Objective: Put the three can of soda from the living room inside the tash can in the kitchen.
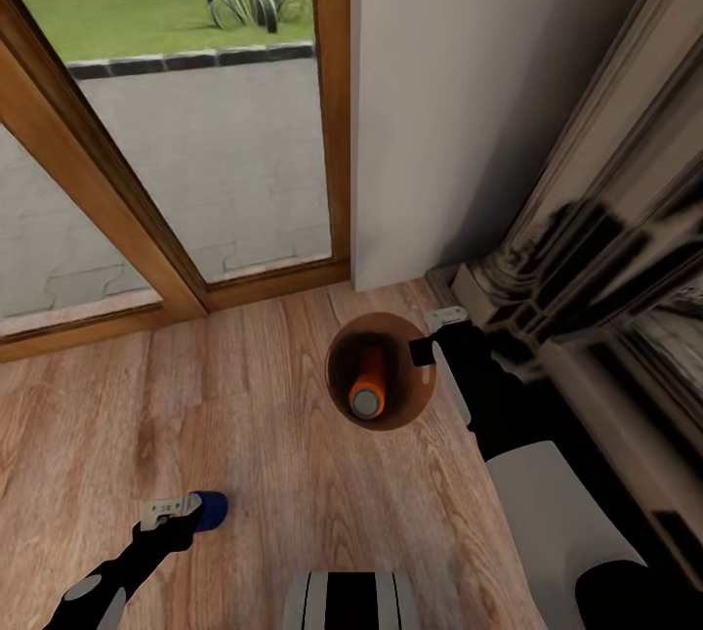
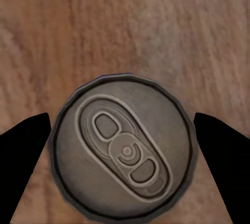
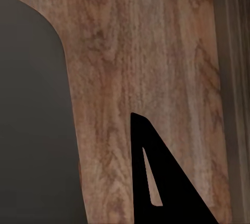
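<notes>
A dark blue can of soda [image 1: 210,509] is held above the wood floor at the lower left. My left gripper [image 1: 184,513] holds it. The left wrist view looks straight down on its silvery top [image 2: 124,148], and the left gripper [image 2: 123,125] is closed on the can with one black fingertip [image 2: 36,130] at each side of the can's rim. The trash can [image 1: 405,391] stands by the fireplace with an orange can of soda [image 1: 368,386] lying inside. My right gripper [image 1: 430,342] is shut on the bin's rim. One of its fingers [image 3: 166,193] shows beside the bin's grey outer wall [image 3: 31,104].
Wood-framed glass doors [image 1: 186,249] close off the far left, and a white wall [image 1: 459,103] stands behind the bin. The dark ornate fireplace [image 1: 605,259] runs along the right, close to my right arm. Bare wood floor [image 1: 254,415] lies between the two grippers.
</notes>
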`<state>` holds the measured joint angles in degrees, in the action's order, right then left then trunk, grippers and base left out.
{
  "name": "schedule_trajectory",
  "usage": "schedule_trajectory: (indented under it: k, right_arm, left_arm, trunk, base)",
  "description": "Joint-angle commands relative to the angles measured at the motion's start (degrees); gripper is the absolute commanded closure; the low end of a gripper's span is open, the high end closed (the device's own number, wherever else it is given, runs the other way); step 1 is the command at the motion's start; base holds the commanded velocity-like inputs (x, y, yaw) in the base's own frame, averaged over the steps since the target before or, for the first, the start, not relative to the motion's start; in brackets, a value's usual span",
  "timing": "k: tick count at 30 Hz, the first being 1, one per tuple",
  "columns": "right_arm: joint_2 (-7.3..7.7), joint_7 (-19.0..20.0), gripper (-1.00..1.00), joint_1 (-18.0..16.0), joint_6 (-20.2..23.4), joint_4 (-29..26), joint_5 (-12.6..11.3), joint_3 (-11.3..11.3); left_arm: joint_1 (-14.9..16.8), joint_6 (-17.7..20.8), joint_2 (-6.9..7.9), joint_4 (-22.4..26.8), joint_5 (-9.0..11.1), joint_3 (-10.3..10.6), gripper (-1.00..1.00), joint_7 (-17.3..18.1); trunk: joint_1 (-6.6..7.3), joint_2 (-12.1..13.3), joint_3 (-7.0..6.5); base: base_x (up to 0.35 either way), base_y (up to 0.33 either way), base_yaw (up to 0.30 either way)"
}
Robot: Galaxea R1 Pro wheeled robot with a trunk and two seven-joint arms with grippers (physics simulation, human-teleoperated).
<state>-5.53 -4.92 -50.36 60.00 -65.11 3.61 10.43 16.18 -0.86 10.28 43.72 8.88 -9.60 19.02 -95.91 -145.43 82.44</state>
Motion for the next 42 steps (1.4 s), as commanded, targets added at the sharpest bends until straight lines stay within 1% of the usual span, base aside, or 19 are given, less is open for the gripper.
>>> schedule_trajectory:
  k: [1,11,28,33,35,42]
  right_arm:
    - [-0.01,0.0,1.00,0.0,0.0,0.0,-0.8,0.1]
    - [-0.01,0.1,1.00,0.2,0.0,0.1,-0.8,0.2]
    - [-0.01,0.0,1.00,0.4,0.0,4.2,-0.9,0.1]
    - [-0.01,-0.1,1.00,0.4,0.0,6.4,-0.9,0.1]
    - [-0.01,-0.1,1.00,0.4,0.0,8.4,-1.0,0.1]
    - [-0.07,-0.1,1.00,0.5,0.0,10.4,-1.1,0.2]
  left_arm:
    - [0.0,-0.1,0.00,0.0,-0.2,0.0,1.00,-0.1]
    - [0.0,-0.1,-0.01,0.0,-0.2,0.0,1.00,-0.1]
    - [0.0,0.7,0.00,-0.1,-0.3,-0.1,1.00,-0.2]
    - [0.0,0.7,-0.04,-0.1,-0.2,0.0,1.00,0.0]
    - [0.0,0.7,-0.03,0.0,-0.1,0.0,1.00,0.2]
    - [0.0,0.8,0.00,0.5,0.3,0.2,1.00,0.3]
  trunk:
    - [0.00,0.0,0.00]
    - [0.00,0.0,0.00]
    - [0.44,0.2,-3.77]
    - [0.57,0.3,-4.88]
    - [0.62,0.3,-5.32]
    - [0.80,0.4,-6.87]
  base:
    - [0.000,0.000,0.000]
    - [0.000,0.000,0.000]
    - [0.000,0.000,0.000]
    - [0.000,0.000,0.000]
    - [0.000,0.000,0.000]
    - [0.000,0.000,0.000]
